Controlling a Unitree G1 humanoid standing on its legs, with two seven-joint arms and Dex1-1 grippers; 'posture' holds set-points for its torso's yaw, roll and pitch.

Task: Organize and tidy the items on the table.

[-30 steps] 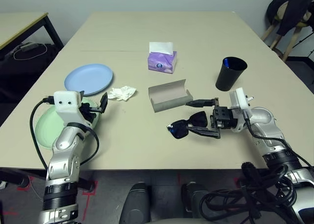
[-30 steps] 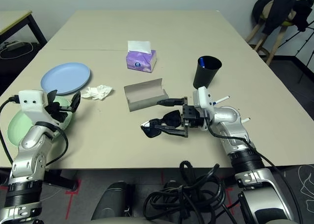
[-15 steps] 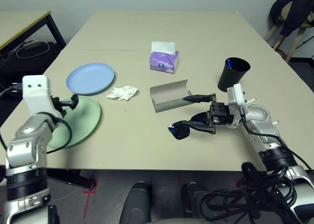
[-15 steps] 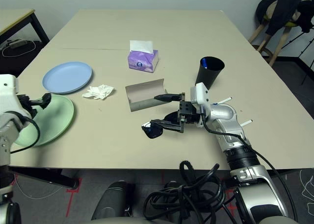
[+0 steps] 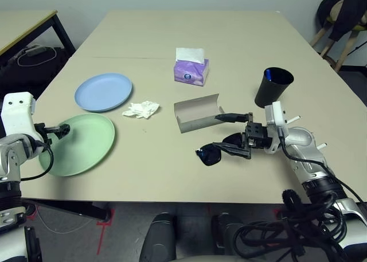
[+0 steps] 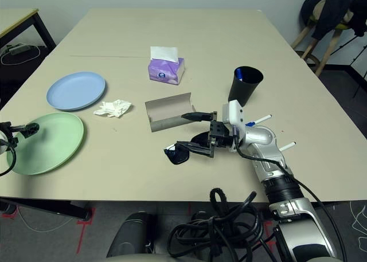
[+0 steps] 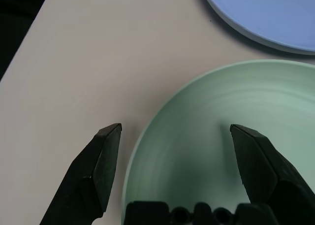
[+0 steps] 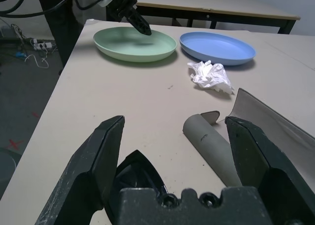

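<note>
Holding my left gripper (image 7: 174, 151) jaws wide, empty, over green plate (image 5: 80, 144) rim. Spreading right gripper (image 5: 232, 135) jaws wide, sunglasses (image 5: 221, 149) between, ungripped. No readable writing.

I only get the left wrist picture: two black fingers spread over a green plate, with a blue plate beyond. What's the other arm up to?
Observer: The right gripper is open, with black sunglasses lying between its two fingers.
Operator: Is there somewhere to put those glasses?
Observer: Yes, a grey glasses case lies open just beyond them.
Operator: Anything else lying around?
Observer: A crumpled white tissue sits beside the blue plate, between it and the case.
</note>
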